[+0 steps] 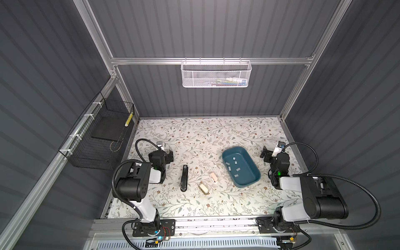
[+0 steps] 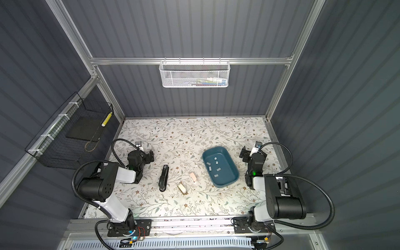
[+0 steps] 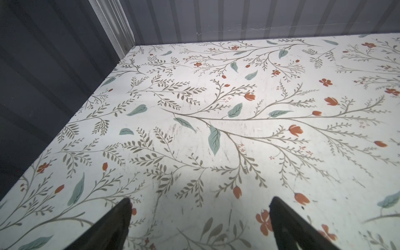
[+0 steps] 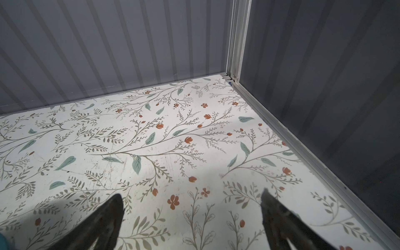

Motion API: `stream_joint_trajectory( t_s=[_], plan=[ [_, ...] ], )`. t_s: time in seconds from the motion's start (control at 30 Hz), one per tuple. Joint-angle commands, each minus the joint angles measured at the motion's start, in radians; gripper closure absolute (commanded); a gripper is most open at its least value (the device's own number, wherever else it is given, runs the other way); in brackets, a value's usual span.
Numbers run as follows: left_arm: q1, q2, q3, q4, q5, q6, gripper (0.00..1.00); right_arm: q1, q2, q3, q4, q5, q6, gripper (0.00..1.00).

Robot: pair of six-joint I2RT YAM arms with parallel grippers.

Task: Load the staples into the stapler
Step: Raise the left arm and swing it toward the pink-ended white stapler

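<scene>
The staples (image 1: 229,167) lie loose in the blue tray (image 1: 249,176), right of the middle in both top views. They are small flat grey strips. I think the tray is there to keep them in one spot, so they do not slide off over the worktop (image 1: 194,134). Left of the tray lie three staplers: a black stapler (image 1: 184,178), a pink stapler (image 1: 213,176) and a tan stapler (image 1: 204,187). They sit in the middle, between the two arms, so it seems either arm can get to them. The black one looks shut. The two little ones are too small to tell. I cannot tell which stapler is the one to fill. The left arm (image 1: 155,160) is at the left side of the worktop and the right arm (image 1: 278,161) is at the right side, just past the tray. The left jaws are spread wide and hold nothing, and so are the right jaws. Each wrist view shows only bare flowery worktop between the two dark fingers (image 3: 121,218). It looks like no strip is picked up yet. I think a stapler has to be opened first, and the thin strips may be hard to pinch.
</scene>
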Motion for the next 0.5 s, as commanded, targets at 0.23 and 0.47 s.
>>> stream_joint_trajectory(
  t_s=[0.23, 0.47],
  plan=[
    [0.004, -0.002, -0.001, 0.014, 0.009, -0.010, 0.01, -0.001, 0.005, 0.001, 0.024, 0.014, 0.003, 0.01],
    [-0.012, -0.147, -0.006, -0.120, -0.051, -0.021, 0.01, 0.134, -0.192, -0.016, -0.088, 0.231, -0.087, 0.01]
  ],
)
